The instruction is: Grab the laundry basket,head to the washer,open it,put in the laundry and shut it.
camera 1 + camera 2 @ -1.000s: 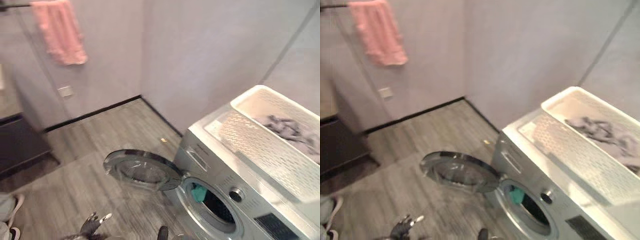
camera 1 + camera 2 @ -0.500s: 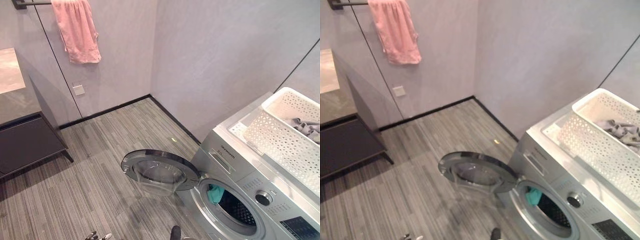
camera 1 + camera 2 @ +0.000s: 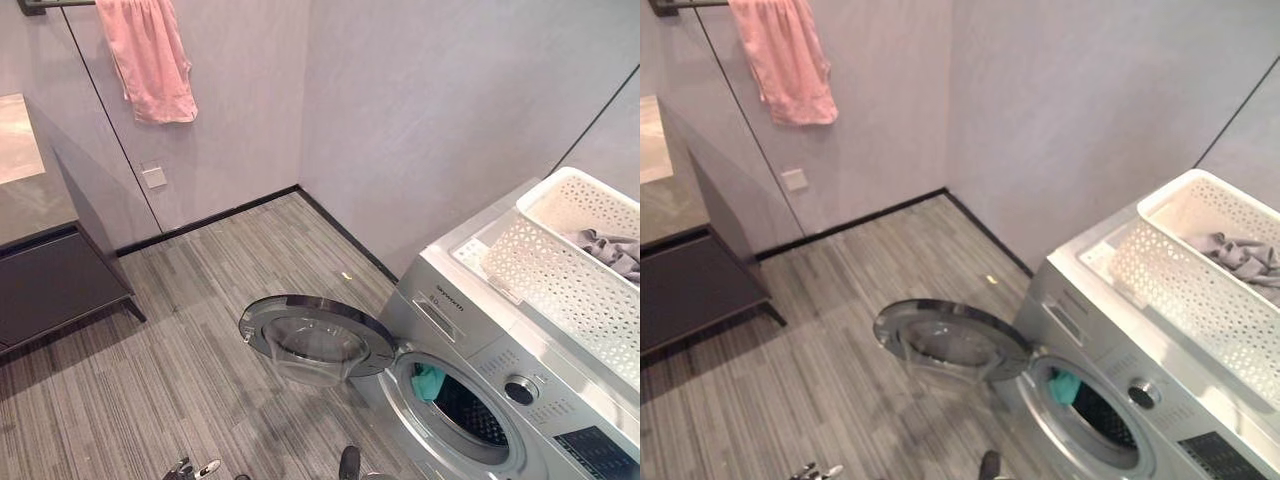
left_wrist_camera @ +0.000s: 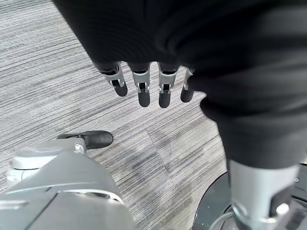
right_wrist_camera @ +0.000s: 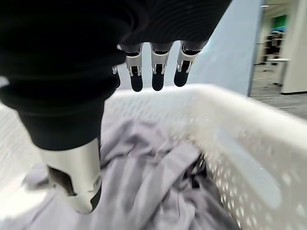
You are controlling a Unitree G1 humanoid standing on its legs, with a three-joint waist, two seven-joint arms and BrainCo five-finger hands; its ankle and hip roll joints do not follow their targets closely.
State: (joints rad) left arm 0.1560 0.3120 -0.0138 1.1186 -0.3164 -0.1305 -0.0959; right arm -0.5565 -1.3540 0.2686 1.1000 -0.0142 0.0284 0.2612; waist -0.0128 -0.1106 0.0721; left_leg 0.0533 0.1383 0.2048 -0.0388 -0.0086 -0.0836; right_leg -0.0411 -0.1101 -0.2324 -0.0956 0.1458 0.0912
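Observation:
The silver washer (image 3: 470,330) stands at the lower right. Its round door (image 3: 315,335) is swung wide open over the floor, and a teal cloth (image 3: 428,381) lies just inside the drum opening (image 3: 462,408). The white laundry basket (image 3: 560,270) sits on top of the washer with grey laundry (image 3: 608,250) in it. My right hand (image 5: 156,67) hovers open over the grey laundry (image 5: 153,182) inside the basket (image 5: 240,143) and holds nothing. My left hand (image 3: 193,469) hangs low near the floor left of the door, its fingers (image 4: 143,91) straight and empty.
A pink towel (image 3: 150,60) hangs from a rail at the top left. A dark low cabinet (image 3: 50,285) stands against the left wall, with a wall socket (image 3: 153,177) beside it. Grey striped floor (image 3: 200,300) runs from the washer to the wall corner.
The whole picture has shifted, so the camera has moved. The washer, its open door and the basket stand as before.

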